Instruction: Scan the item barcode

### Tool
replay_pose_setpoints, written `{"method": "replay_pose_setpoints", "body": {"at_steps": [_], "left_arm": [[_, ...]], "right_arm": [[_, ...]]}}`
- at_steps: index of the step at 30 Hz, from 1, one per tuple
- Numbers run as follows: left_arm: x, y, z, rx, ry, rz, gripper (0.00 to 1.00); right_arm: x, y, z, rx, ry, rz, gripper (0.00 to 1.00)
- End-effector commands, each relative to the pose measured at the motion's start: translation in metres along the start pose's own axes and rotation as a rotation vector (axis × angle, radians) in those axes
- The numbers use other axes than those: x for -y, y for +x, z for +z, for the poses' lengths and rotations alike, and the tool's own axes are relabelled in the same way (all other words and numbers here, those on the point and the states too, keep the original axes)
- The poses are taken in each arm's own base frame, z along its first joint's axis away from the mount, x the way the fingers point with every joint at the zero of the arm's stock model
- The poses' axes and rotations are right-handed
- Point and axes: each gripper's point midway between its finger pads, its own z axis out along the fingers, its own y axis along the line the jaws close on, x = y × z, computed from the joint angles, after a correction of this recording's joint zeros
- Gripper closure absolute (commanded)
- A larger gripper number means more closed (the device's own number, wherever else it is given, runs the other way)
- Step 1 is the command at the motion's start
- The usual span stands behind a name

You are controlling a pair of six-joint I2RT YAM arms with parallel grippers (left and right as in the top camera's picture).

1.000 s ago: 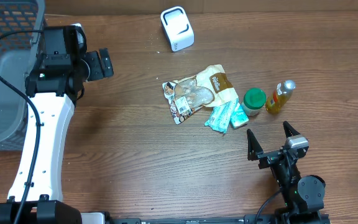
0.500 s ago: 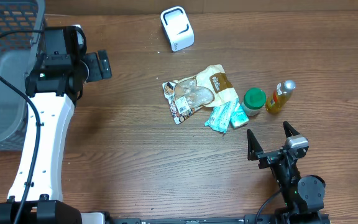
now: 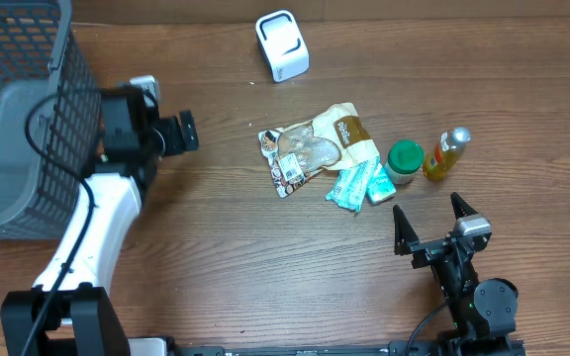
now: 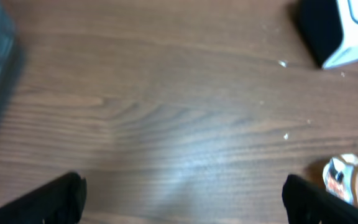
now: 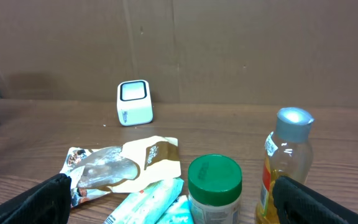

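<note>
White and boxy with rounded corners, the scanner [image 3: 282,45] shows ahead and to the right in my left pincer's [image 3: 182,133] own camera. The items lie heaped between my two pincers. There's a tan-and-clear snack pouch [image 3: 317,146] with printed labels, and a teal packet [image 3: 354,184] touching its lower edge. Just beside that stand a green-lidded jar [image 3: 404,160] and a yellow bottle [image 3: 445,154] with a silver cap. From my right pincer [image 3: 427,210], jar and bottle stand upright straight ahead, near. The grey mesh basket [image 3: 67,69] sits to the left of the left pincer, and all I make out inside is its grey floor. Both pincers gape fully wide with nothing in them, over the brown wooden table [image 3: 236,257].
</note>
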Motion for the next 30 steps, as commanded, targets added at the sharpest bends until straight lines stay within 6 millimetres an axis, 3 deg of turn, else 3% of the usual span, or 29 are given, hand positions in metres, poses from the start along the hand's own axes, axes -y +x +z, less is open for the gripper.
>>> {"method": "replay_pose_setpoints", "body": {"at_steps": [1, 6, 18, 25, 30], "left_arm": [[0.020, 0.015, -0.012, 0.062, 0.122, 0.030, 0.01], [0.019, 0.043, -0.020, 0.141, 0.151, 0.038, 0.00], [-0.005, 0.134, -0.040, 0.144, 0.129, 0.010, 0.00], [-0.020, 0.166, -0.052, 0.170, 0.097, -0.023, 0.00], [-0.021, 0.172, -0.062, 0.238, 0.102, -0.030, 0.00]], "right_arm": [[0.001, 0.002, 0.000, 0.002, 0.005, -0.005, 0.00], [0.001, 0.002, 0.000, 0.002, 0.005, -0.004, 0.00], [0.001, 0.002, 0.000, 0.002, 0.005, -0.005, 0.00], [0.001, 0.002, 0.000, 0.002, 0.005, -0.005, 0.00], [0.001, 0.002, 0.000, 0.002, 0.005, -0.005, 0.00]]}}
